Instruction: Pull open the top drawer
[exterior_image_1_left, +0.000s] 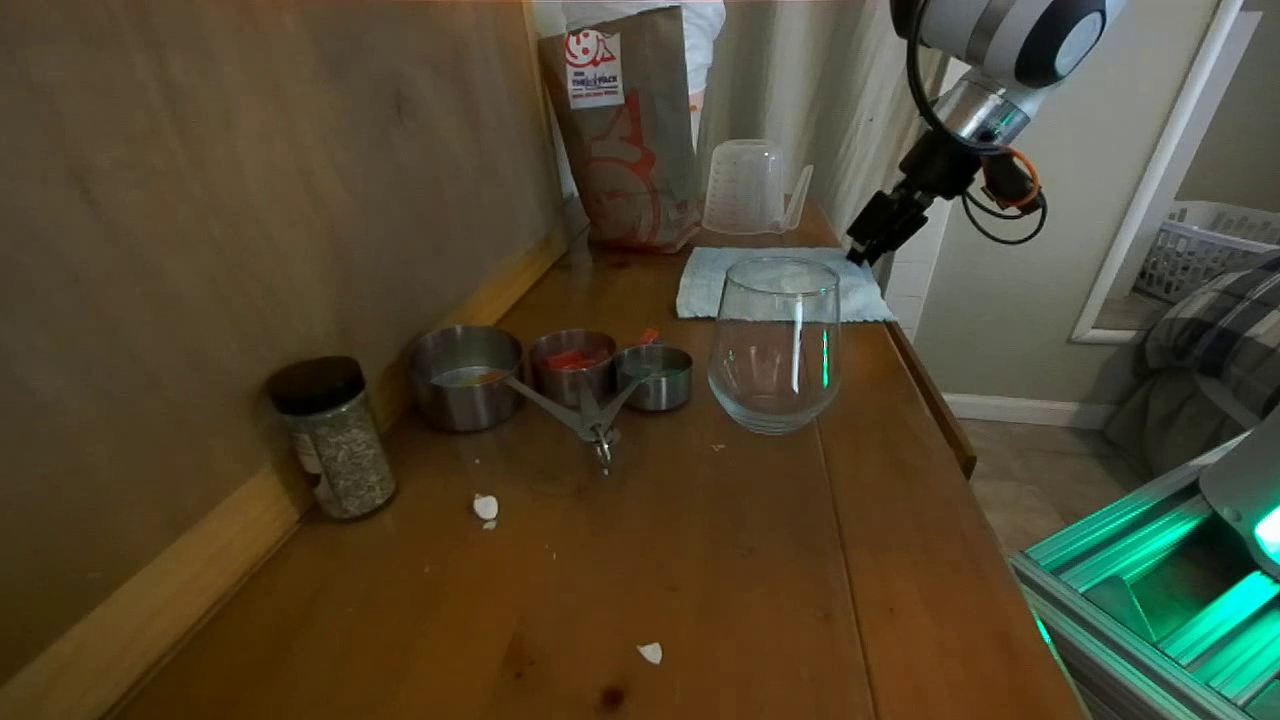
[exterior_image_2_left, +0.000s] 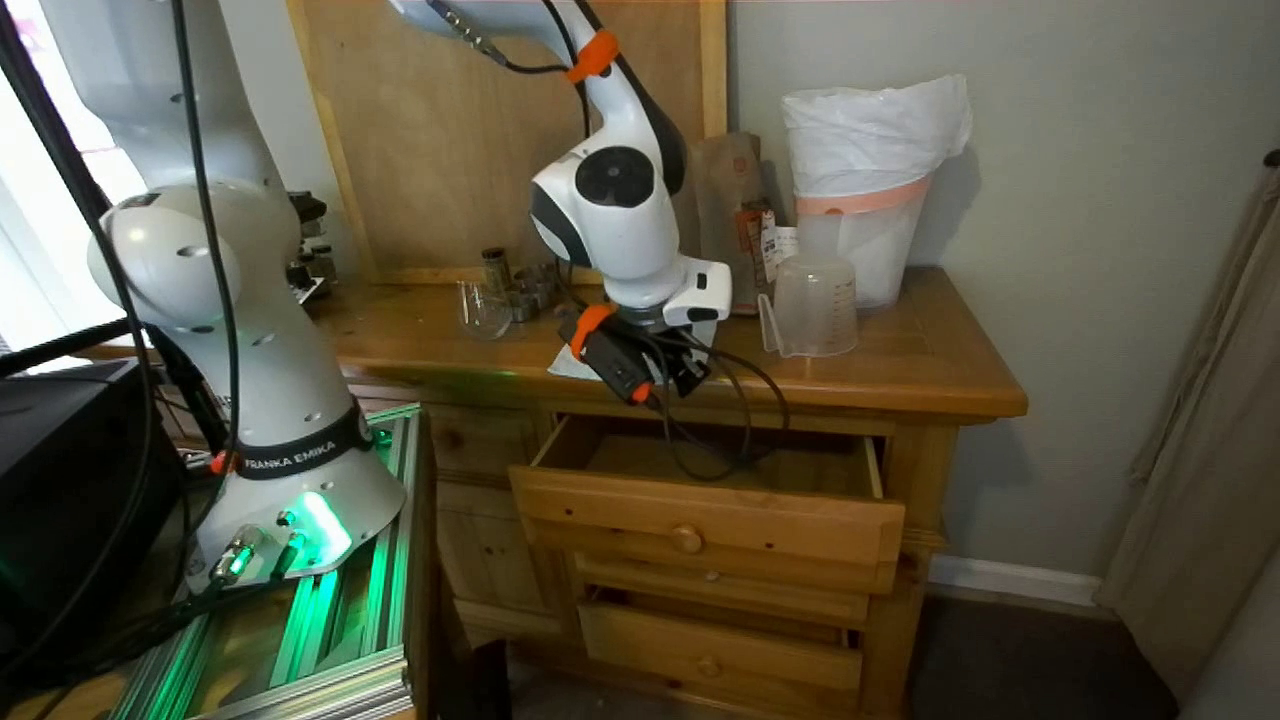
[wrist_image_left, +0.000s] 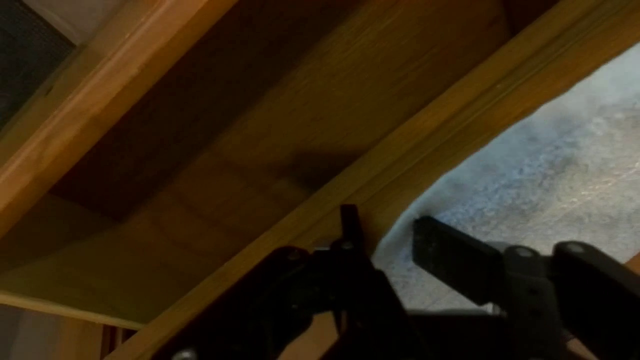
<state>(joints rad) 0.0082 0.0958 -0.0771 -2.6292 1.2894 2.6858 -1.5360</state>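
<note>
Tabletop (exterior_image_2_left: 900, 375) above drawer (exterior_image_2_left: 760, 520).
In an exterior view, jar (exterior_image_1_left: 345, 460) left of cups (exterior_image_1_left: 575, 385), glass (exterior_image_1_left: 775, 370) right; cloth (exterior_image_1_left: 700, 285) behind glass, jug (exterior_image_1_left: 745, 190) behind cloth, bag (exterior_image_1_left: 630, 150) left of jug.

On the bench (exterior_image_1_left: 740, 540) sit a lidded jar (exterior_image_1_left: 340, 455), measuring cups (exterior_image_1_left: 578, 385), a glass (exterior_image_1_left: 772, 365), a pitcher (exterior_image_1_left: 743, 190) and a paper bag (exterior_image_1_left: 640, 140).

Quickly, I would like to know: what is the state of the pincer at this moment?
Pincer: open, tips apart in the wrist view, holding nothing.
</note>
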